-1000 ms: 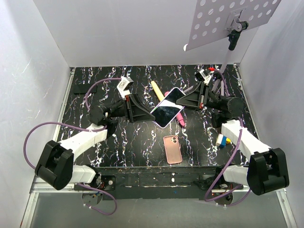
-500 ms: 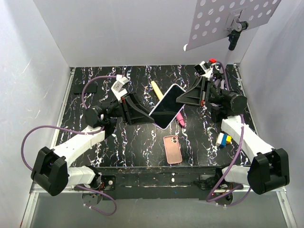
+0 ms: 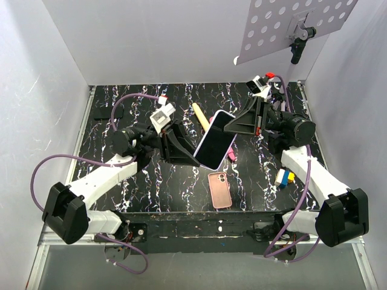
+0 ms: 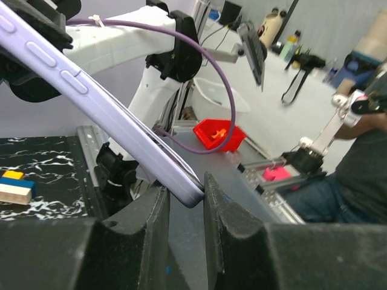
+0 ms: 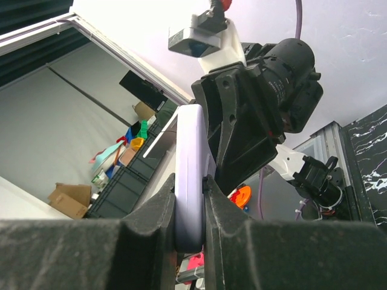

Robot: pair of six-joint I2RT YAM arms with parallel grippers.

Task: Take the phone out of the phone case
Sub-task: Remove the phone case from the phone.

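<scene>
The phone, glossy black screen with a lavender rim, hangs tilted in the air above the table's middle, out of its shell. My left gripper is shut on its lower left corner. In the left wrist view that corner sits between the fingertips of the left gripper. My right gripper is shut on the upper right edge, and the right wrist view shows the right gripper pinching the lavender edge of the phone. The salmon-pink phone case lies empty on the table near the front edge.
A yellow marker and a pink marker lie on the black marbled table under the phone. Coloured blocks sit at the right. A small black object lies far left. A perforated board hangs above the back right.
The phone has turned steeper, its lower end swinging right and toward the front. My left gripper followed it toward the front; my right gripper rose slightly. The case has not moved.
</scene>
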